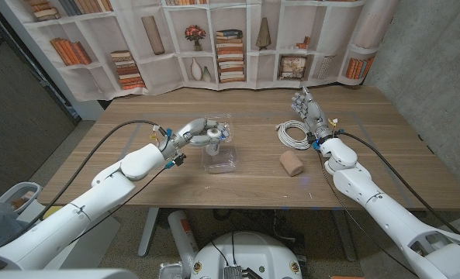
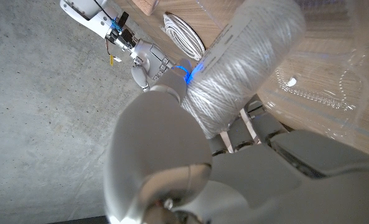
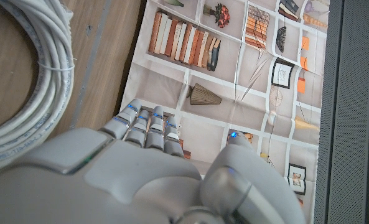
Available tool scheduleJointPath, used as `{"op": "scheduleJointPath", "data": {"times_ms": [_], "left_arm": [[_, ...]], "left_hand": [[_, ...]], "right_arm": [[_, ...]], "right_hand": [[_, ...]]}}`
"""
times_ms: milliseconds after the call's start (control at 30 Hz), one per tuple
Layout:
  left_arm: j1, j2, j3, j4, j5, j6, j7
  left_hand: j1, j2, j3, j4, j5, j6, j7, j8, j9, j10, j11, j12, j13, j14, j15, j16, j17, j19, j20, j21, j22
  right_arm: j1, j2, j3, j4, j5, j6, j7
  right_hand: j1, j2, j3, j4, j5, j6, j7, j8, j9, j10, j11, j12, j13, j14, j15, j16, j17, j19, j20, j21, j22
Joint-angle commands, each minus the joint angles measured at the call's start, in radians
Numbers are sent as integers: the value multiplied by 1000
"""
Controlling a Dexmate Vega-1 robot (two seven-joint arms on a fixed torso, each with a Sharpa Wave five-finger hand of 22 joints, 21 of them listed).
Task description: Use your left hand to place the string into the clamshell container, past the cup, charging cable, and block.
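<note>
A white spool of string [image 2: 246,68] sits in the grip of my left hand [image 1: 201,136], which holds it just above the clear clamshell container [image 1: 221,157] at the table's middle. In the left wrist view the clamshell container [image 2: 333,87] lies right beside the spool, and my left hand [image 2: 234,168] wraps around the spool's upper end. The coiled white charging cable [image 1: 294,134] lies to the right of the container, and the tan block [image 1: 292,163] sits nearer the front edge. My right hand [image 1: 308,105] stands upright behind the cable, fingers apart and holding nothing.
The cable coil [image 3: 28,93] lies close beside my right hand [image 3: 140,168]. A bookshelf-print backdrop [image 1: 230,39] hangs behind the table's far edge. Bare wood [image 1: 369,132] stretches to the right of the cable.
</note>
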State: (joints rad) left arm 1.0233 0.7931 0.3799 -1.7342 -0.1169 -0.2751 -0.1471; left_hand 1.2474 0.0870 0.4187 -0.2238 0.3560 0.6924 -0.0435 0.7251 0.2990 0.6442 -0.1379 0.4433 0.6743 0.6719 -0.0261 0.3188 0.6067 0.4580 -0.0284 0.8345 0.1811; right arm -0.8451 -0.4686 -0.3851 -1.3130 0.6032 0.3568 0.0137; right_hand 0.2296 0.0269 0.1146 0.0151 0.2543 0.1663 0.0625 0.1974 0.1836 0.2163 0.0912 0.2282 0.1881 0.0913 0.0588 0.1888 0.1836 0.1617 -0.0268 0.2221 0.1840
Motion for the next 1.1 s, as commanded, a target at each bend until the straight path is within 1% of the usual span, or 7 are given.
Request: {"op": "scheduleJointPath", "data": {"times_ms": [33,267,367,633,900,967,1100], "left_arm": [[-3,-3,12,4,7,8,-1],[4,-8,12,10,16,3,19],[4,-9,14,12,13,5,16],[12,-3,11,0,22,13,29],[18,3,11,-15,31,30,37],[17,3,12,-17,30,34,35],[14,1,17,-18,35,38,37]], "left_hand": [[-6,2,97,80,-6,-5,-1,4,-2,17,-24,-7,2,26,-90,-12,1,-30,10,-6,1],[-15,-1,101,82,-8,-13,-7,0,-10,7,-27,-19,-4,6,-97,-33,-8,-107,35,-32,1],[-20,-2,104,83,-8,-16,-15,-2,-14,1,-34,-27,-9,-7,-101,-47,-15,-147,38,-47,1],[-32,-2,114,86,-13,-45,-30,-18,-30,-41,-33,-66,-27,-67,-88,-85,-33,-226,63,-74,2],[-59,-14,120,90,-24,-107,-43,-57,-58,-113,-26,-137,-57,-171,-75,-124,-71,-317,101,-111,2],[-67,-16,124,91,-30,-134,-57,-74,-66,-134,-24,-159,-66,-189,-76,-126,-86,-344,129,-124,2],[-75,-20,123,93,-35,-148,-59,-84,-72,-147,-16,-174,-73,-213,-66,-130,-97,-350,133,-128,1]], "right_arm": [[-16,-9,7,-15,6,1,-3],[-19,-9,6,-12,8,-1,-2],[-20,-9,6,-11,8,-1,-2],[-19,-10,5,-13,6,-1,-1],[-14,-7,2,-4,9,0,8],[-14,-7,2,-1,10,1,10],[-14,-6,3,3,12,3,13]], "right_hand": [[0,4,-2,-3,-5,7,1,0,5,9,4,-1,4,10,-1,0,2,9,3,-4,1],[0,5,-2,-4,-5,7,1,0,5,10,4,0,4,11,0,0,2,10,2,-5,1],[0,5,-3,-4,-6,7,1,0,5,11,5,0,4,11,-1,0,2,11,2,-5,1],[0,5,-3,-4,-6,8,1,0,5,11,3,0,4,11,-2,0,2,11,3,-5,1],[0,6,-4,-5,-6,8,0,0,5,11,3,-1,4,11,-2,0,2,12,2,-6,1],[0,6,-4,-5,-6,8,0,0,5,11,2,0,4,12,-3,0,2,12,3,-6,1],[0,6,-4,-5,-6,8,-1,0,5,12,3,0,4,13,-2,0,2,12,3,-7,1]]}}
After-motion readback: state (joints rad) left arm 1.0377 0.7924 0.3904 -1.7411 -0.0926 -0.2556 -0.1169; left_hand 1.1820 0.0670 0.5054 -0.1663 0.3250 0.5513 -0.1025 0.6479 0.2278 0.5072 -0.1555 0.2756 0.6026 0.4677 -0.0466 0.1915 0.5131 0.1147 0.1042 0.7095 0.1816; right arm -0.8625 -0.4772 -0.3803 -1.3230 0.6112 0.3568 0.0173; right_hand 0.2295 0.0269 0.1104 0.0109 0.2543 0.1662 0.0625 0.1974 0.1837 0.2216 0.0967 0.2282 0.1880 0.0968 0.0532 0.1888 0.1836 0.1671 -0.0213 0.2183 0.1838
